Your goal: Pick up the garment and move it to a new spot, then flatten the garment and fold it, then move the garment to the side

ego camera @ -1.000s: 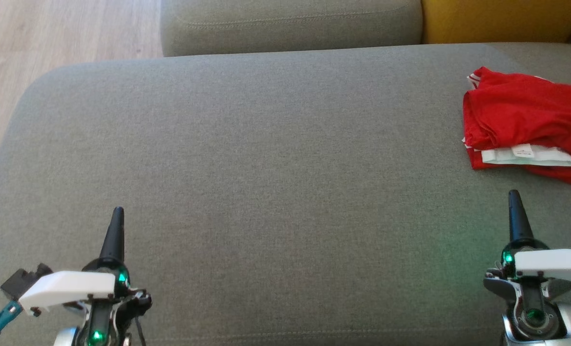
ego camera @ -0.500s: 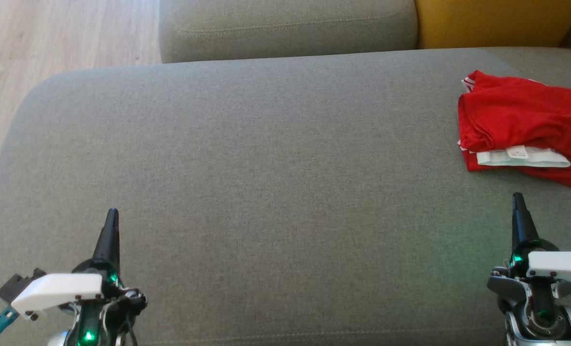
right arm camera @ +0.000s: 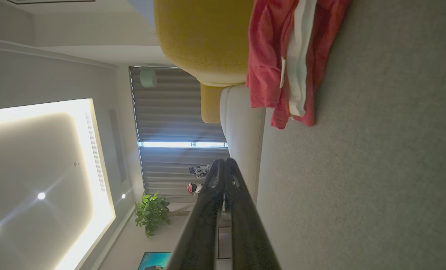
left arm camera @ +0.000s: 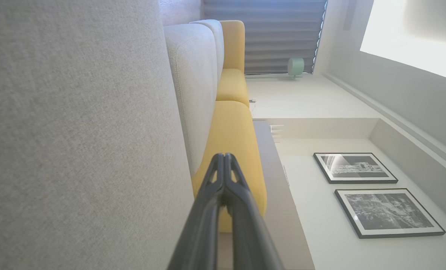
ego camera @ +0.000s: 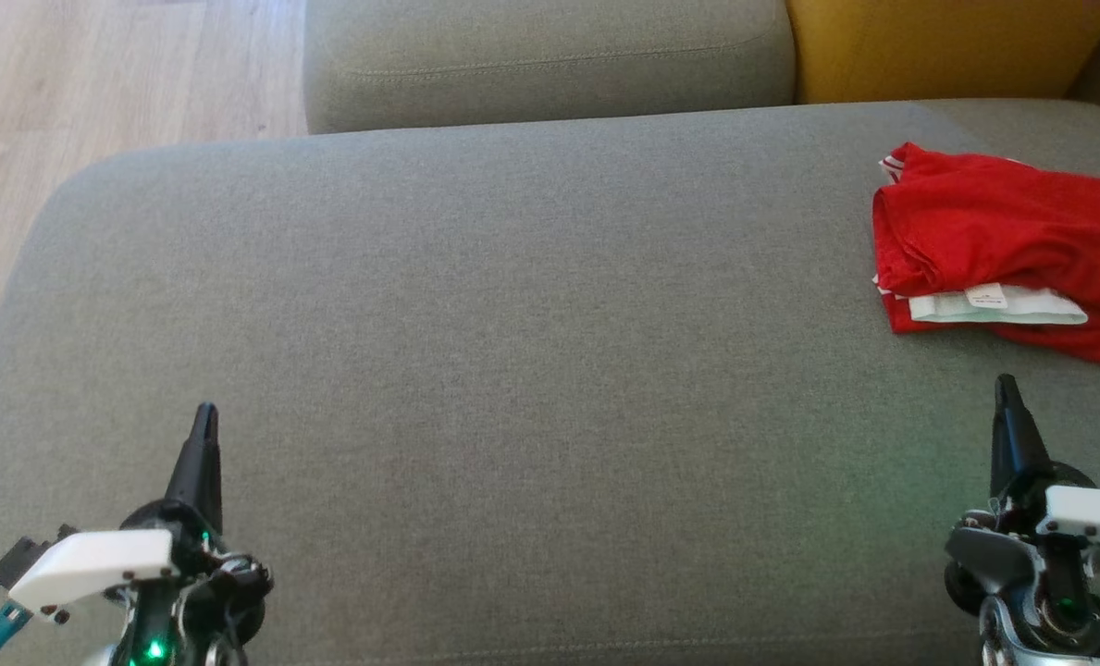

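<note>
- The garment [ego camera: 1003,250], red and folded into a compact bundle, is lying on the grey seat [ego camera: 512,324] at its far right, near the yellow cushion [ego camera: 929,46].
- A white band [ego camera: 1021,310] with a small label is showing along the garment's near edge.
- The left gripper [ego camera: 204,413] is hanging at the lower left above the seat, well apart from the garment. Its fingers are pressing together into one point, clenched on nothing.
- The right gripper [ego camera: 1005,384] is hanging at the lower right, likewise clenched and empty. Its tip is pointing toward the garment's near edge, near it but not touching.
- In the right wrist view, the fingers are meeting tip to tip, with the garment lying ahead on the grey fabric.
- In the left wrist view, the closed fingers are pointing along the seat toward the yellow cushion.
- Wooden floor [ego camera: 96,83] is showing beyond the seat's left end.
</note>
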{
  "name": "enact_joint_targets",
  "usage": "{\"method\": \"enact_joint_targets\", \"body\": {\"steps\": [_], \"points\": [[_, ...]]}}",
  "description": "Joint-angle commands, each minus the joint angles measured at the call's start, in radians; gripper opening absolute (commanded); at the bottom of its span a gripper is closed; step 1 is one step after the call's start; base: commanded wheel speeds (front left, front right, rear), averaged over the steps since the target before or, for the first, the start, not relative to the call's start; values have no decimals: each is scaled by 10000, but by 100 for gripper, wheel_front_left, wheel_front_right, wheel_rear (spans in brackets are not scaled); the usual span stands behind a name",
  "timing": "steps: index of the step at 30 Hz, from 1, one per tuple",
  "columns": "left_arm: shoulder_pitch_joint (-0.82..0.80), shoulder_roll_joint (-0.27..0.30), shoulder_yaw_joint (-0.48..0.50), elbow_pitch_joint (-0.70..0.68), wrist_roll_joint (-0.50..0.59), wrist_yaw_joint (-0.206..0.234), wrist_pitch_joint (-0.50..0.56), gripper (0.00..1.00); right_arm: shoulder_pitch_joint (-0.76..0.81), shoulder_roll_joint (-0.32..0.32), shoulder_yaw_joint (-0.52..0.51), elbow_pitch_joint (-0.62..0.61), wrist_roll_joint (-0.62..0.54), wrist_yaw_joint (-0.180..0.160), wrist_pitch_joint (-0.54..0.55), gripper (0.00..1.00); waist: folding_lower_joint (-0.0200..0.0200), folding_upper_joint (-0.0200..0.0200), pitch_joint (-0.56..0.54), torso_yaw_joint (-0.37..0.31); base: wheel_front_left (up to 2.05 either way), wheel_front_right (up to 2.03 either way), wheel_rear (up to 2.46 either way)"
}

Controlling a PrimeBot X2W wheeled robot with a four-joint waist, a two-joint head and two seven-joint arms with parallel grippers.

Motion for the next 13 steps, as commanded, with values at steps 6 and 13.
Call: {"method": "enact_joint_targets", "body": {"steps": [6, 13], "points": [[-590, 169, 391, -253, -317, -73, 162, 0, -331, 21, 130, -292, 408, -7, 193, 0, 0, 0, -28, -13, 0, 0, 0], [-592, 149, 419, -251, -294, -73, 184, 0, -333, 38, 107, -290, 389, -7, 211, 0, 0, 0, -28, -13, 0, 0, 0]]}}
